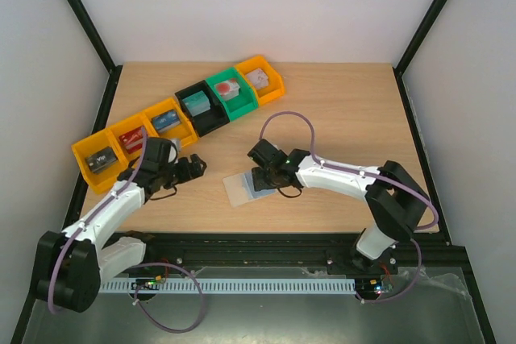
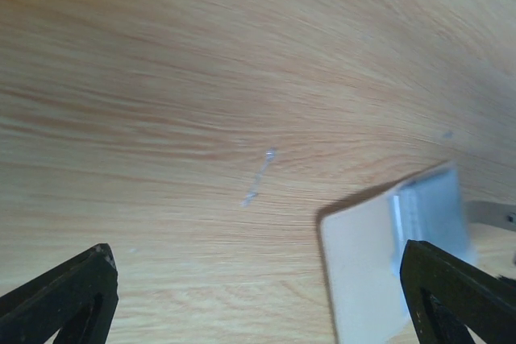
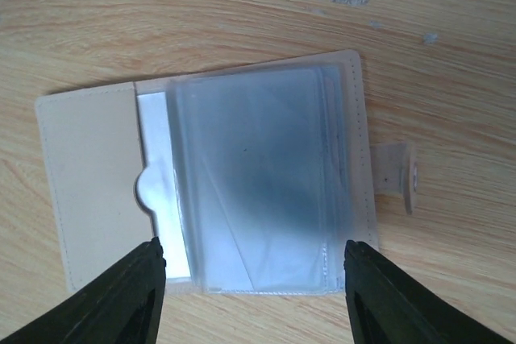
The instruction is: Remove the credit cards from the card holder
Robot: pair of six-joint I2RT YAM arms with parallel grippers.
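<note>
Card holder (image 3: 89, 175) lies open and flat on the desk (image 1: 339, 110), close to the robot's side. The right tool (image 3: 251, 251) hangs just above it, spread wide and pinching nothing. The left tool (image 2: 258, 259) is near it, spread wide too and empty.

I think the credit cards (image 3: 155, 159) are not out yet. A pale edge peeks from the beige pocket. Next, one tool may need to hold the holder down while the other nips that thin edge and slides it out.

Farther back sits a row of coloured bins (image 1: 81, 157). White walls (image 1: 266, 6) stand around the wooden desk.
</note>
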